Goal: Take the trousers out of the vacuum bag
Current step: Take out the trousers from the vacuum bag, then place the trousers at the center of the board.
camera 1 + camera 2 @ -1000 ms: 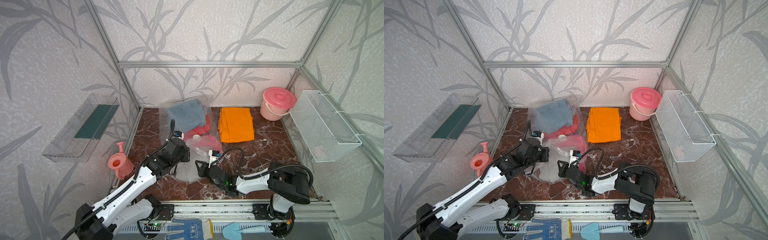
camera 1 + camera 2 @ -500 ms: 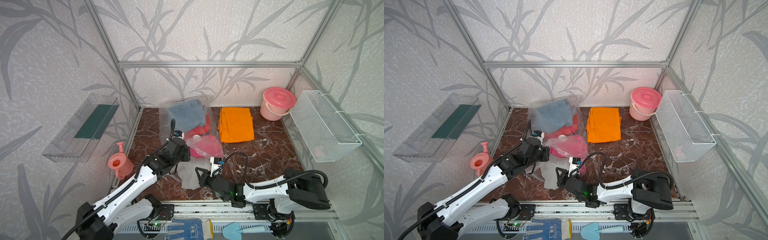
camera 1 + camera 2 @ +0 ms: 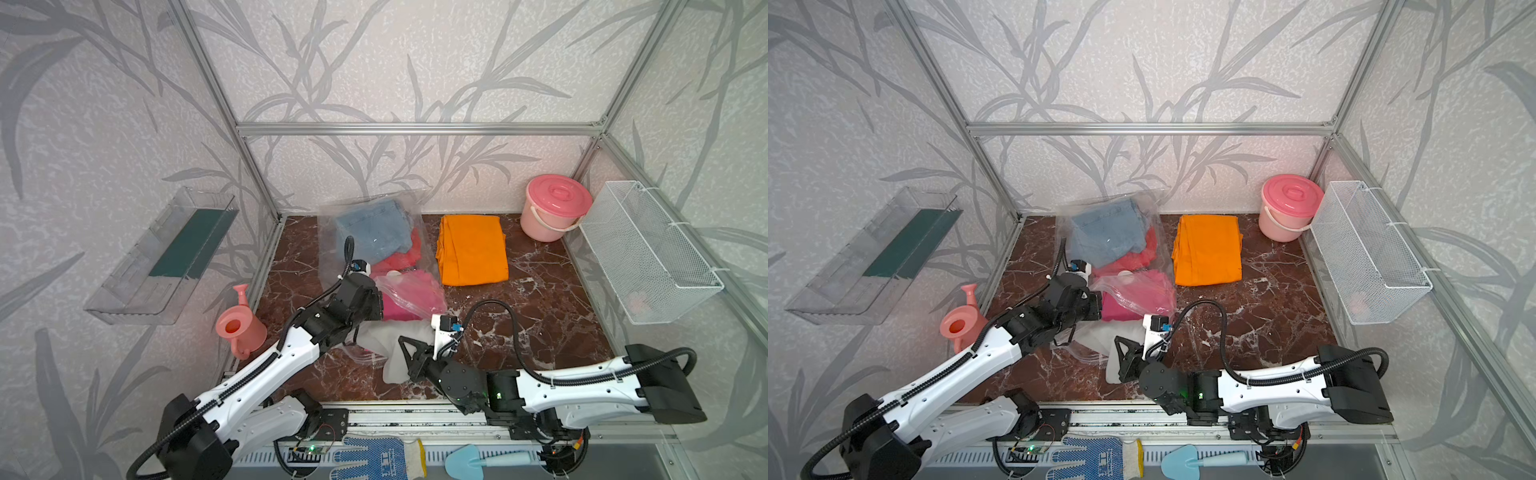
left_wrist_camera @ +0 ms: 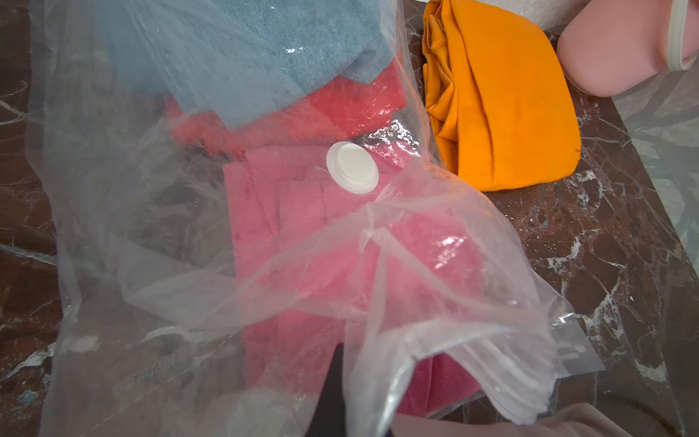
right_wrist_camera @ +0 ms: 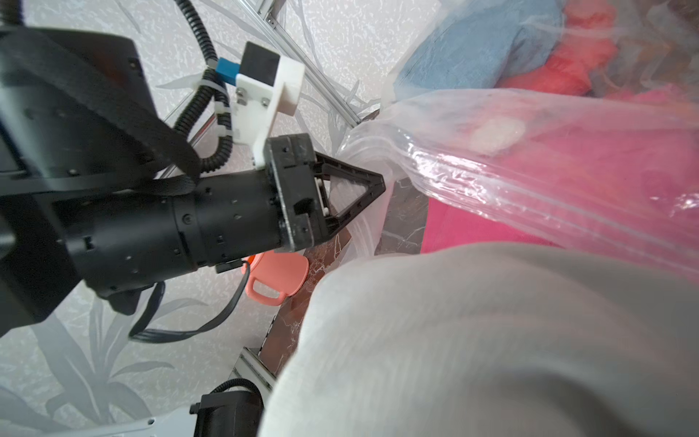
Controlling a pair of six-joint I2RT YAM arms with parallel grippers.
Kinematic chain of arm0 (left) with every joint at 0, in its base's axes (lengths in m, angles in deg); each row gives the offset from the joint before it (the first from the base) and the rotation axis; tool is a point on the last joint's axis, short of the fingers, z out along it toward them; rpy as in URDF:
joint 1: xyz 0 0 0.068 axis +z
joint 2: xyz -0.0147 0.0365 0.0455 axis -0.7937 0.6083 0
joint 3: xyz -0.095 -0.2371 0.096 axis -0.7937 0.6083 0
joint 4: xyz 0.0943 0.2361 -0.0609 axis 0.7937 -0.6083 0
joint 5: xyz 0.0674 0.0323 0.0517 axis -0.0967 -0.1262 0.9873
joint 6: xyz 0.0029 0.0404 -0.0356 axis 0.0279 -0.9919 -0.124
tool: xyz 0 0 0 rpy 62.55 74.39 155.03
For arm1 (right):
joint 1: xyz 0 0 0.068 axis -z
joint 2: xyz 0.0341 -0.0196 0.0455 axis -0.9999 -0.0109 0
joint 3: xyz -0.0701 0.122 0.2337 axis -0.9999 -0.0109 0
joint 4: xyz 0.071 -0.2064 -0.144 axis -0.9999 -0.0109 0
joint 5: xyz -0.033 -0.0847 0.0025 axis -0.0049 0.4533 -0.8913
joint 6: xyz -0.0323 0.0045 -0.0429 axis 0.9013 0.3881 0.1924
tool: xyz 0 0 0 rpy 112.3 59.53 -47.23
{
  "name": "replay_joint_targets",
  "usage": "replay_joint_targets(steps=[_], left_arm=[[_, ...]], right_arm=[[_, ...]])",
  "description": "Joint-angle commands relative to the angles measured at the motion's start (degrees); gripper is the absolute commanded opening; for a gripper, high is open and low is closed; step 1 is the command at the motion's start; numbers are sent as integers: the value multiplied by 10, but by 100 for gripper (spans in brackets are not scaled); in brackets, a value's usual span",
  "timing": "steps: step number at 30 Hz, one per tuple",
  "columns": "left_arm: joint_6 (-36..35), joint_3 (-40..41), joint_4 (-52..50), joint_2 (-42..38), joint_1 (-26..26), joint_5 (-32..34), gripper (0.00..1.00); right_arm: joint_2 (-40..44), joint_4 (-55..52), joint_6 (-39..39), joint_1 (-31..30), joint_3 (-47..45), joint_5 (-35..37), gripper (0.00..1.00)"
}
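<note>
Robot-lab test cell: boxed in by aluminium profile frame and leaf-print wallpaper panels, marble-look bench below, left arm and right arm bolted to a front rail, household props such as pink bucket and wire basket.

Five trousers showed: orange, grey, pink, denim and red. There was one bag with one valve, one bucket, one watering can, one wire basket, one wall tray, one glove, one scoop, and two arms, left and right.
</note>
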Motion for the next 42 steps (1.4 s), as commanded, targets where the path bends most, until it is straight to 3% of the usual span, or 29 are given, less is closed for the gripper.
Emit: replay_joint_targets(steps=[1,6,8,14,17,20,27,42], left_arm=[[1,6,23,11,3,22,0],[4,9,31,26,4,35,0],[8,13,36,31,3,35,0],[19,31,36,32,4,29,0],[24,40,35,27,4,28,0],[26,41,30,24,4,26,0],[30,46,25,15,4,27,0],[29,29,-2,-16,4,33,0]], right_arm=[[42,-42,29,-4,39,27,0],[86,-82,103,-9,85,15,0],[102,-142,128,-11,118,22,0],[167,-189,211,2,141,52,0],[186,-247,204,52,162,4,0],[191,-288,168,138,174,-78,0],[182,-312,165,307,206,-215,0],[138,-294,138,487,167,-304,0]])
